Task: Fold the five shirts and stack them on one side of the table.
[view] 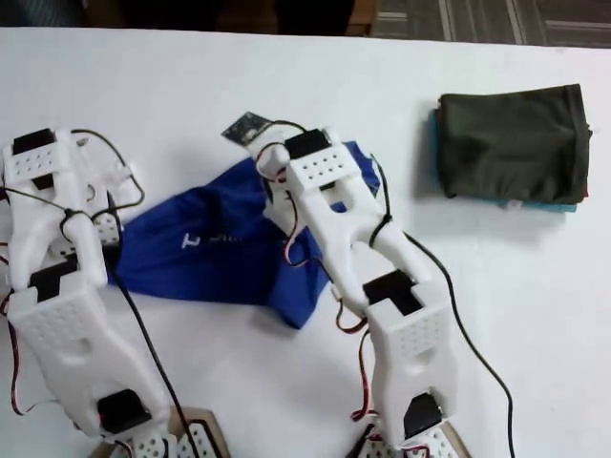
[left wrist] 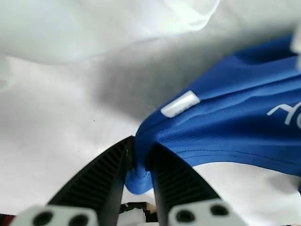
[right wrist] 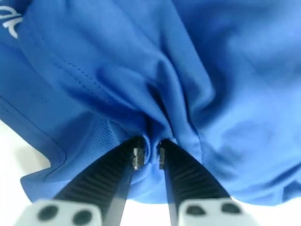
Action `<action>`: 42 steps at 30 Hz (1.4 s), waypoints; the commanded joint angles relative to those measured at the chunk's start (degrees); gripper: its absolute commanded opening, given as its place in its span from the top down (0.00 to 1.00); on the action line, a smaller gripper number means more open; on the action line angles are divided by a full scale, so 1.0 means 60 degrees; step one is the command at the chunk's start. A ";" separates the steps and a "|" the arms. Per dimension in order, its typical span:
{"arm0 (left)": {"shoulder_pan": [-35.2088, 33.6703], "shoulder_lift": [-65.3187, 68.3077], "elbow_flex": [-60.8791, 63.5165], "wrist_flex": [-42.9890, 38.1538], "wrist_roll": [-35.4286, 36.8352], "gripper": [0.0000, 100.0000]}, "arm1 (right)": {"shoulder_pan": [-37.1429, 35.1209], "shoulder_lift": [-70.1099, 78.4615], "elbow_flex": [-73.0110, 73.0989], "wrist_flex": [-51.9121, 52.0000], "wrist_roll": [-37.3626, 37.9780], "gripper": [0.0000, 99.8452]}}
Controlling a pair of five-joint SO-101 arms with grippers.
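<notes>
High view: the blue shirt [view: 215, 253] is seen crumpled and unfolded mid-table, between the left arm [view: 57, 305] and the right arm [view: 353, 239]. Part of it is covered by the right arm, and its left tip is hidden under the left arm. A stack of folded shirts [view: 511, 143] is set at the far right, well apart from it: dark green on top, a teal edge below, a sliver of red at the right side. The count cannot be made out. Black and red cables [view: 143, 334] are draped along both arms and over the shirt. A small dark board [view: 246, 126] is seen at the far end of the right arm. The table [view: 191, 76] is white, and a strip of floor [view: 458, 17] is cut off beyond its far edge. Left wrist view: the left gripper [left wrist: 140, 151] is closed to a narrow gap on a bunched edge of the shirt, with fabric pinched between the ribbed black fingers [left wrist: 106, 174]. A white label [left wrist: 180, 103] is seen on the shirt near the grip, and white print [left wrist: 284, 114] is cut off at the frame edge. A blurred white shape beyond the shirt cannot be identified. Right wrist view: the right gripper [right wrist: 149, 157] is nearly closed on a gathered fold of the shirt, with wrinkles radiating from the pinch. A stitched hem is visible, with bare table beside it.
</notes>
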State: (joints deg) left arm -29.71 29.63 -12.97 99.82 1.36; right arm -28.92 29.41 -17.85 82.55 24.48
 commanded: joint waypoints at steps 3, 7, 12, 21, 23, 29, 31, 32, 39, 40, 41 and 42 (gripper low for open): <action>-0.0088 -0.0630 -0.0242 0.0059 -0.0044 0.97 | 0.0007 -0.0081 -0.0425 -0.0095 0.0059 0.96; -0.0088 -0.0630 -0.0242 0.0059 -0.0044 0.97 | 0.0066 -0.0476 -0.0923 0.0022 0.0059 0.98; -0.0015 -0.0718 -0.0476 0.0132 -0.0044 0.97 | 0.0286 -0.1722 -0.2462 0.0549 0.0044 0.98; 0.0161 -0.0733 -0.1604 0.0366 -0.0088 0.97 | 0.0418 -0.2293 -0.3121 0.1121 0.0044 0.98; 0.0103 -0.0733 -0.1824 0.0366 -0.0103 0.97 | 0.0652 -0.2498 -0.3648 0.1165 0.0044 0.98; 0.0337 -0.1363 -0.2791 0.0410 -0.0733 0.97 | 0.1458 -0.3040 -0.5187 0.1033 0.0103 0.98; 0.0645 -0.1963 -0.3070 0.0410 -0.1231 0.97 | 0.1663 -0.3040 -0.5524 0.0916 0.0117 0.98; 0.0791 -0.2344 -0.3216 0.0410 -0.1524 0.97 | 0.1810 -0.3055 -0.5641 0.0857 0.0117 0.98; 0.1890 -0.4952 -0.3421 0.0396 -0.3326 0.97 | 0.1810 -0.2996 -0.5832 0.1971 0.0044 0.98; 0.1993 -0.5114 -0.3158 0.0381 -0.3399 0.97 | 0.1634 -0.2938 -0.5568 0.2293 0.0029 0.98; 0.2037 -0.5231 -0.2894 0.0366 -0.3429 0.97 | 0.1443 -0.2835 -0.5260 0.2557 0.0029 0.98; 0.2037 -0.5260 -0.2586 0.0337 -0.3414 0.97 | 0.1253 -0.2733 -0.4908 0.2762 0.0000 0.98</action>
State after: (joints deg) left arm -18.55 2.20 -30.73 101.32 -18.24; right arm -18.90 14.46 -49.85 95.56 24.48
